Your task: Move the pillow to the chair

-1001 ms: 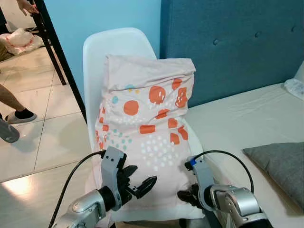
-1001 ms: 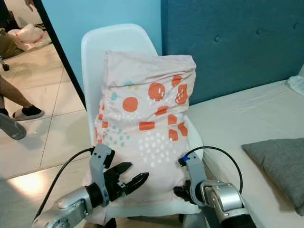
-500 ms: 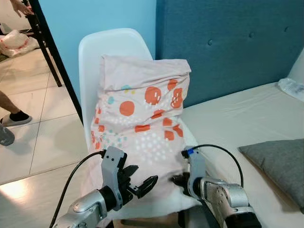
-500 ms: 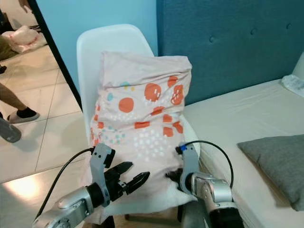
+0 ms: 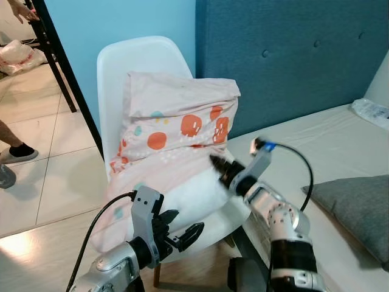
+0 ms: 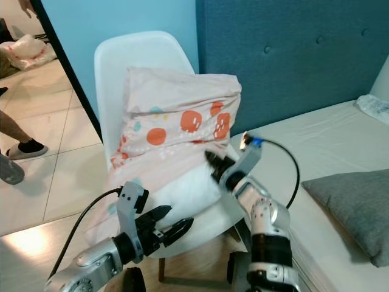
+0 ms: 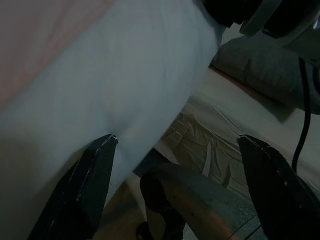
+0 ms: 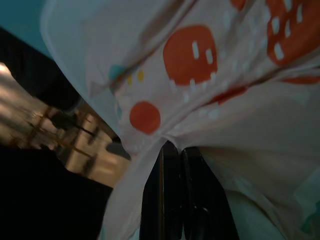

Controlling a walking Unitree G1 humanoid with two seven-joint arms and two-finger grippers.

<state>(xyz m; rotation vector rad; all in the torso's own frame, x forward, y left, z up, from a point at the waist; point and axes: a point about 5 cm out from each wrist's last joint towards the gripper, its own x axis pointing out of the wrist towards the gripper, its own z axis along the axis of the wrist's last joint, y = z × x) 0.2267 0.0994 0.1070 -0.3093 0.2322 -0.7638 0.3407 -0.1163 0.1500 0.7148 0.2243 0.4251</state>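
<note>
A pale pink pillow (image 5: 182,103) with orange and teal spots leans upright against the back of a white plastic chair (image 5: 137,58). Its lower half is folded upward, so the white underside (image 5: 194,194) faces me. My right gripper (image 5: 217,164) is raised to the pillow's middle right and is shut on a pucker of its fabric (image 8: 167,142). My left gripper (image 5: 182,234) hangs open just before the chair seat's front edge, with nothing between its fingers (image 7: 95,185).
A bed (image 5: 316,152) with a cream sheet and a grey cushion (image 5: 358,207) lies to the right, against a dark blue headboard (image 5: 292,55). A person's foot (image 5: 15,152) and a black table leg (image 5: 58,67) stand on the tiled floor at left.
My right gripper has risen from the seat's front to the pillow's middle, dragging the lower edge up and folding the pillow. The left gripper has stayed put.
</note>
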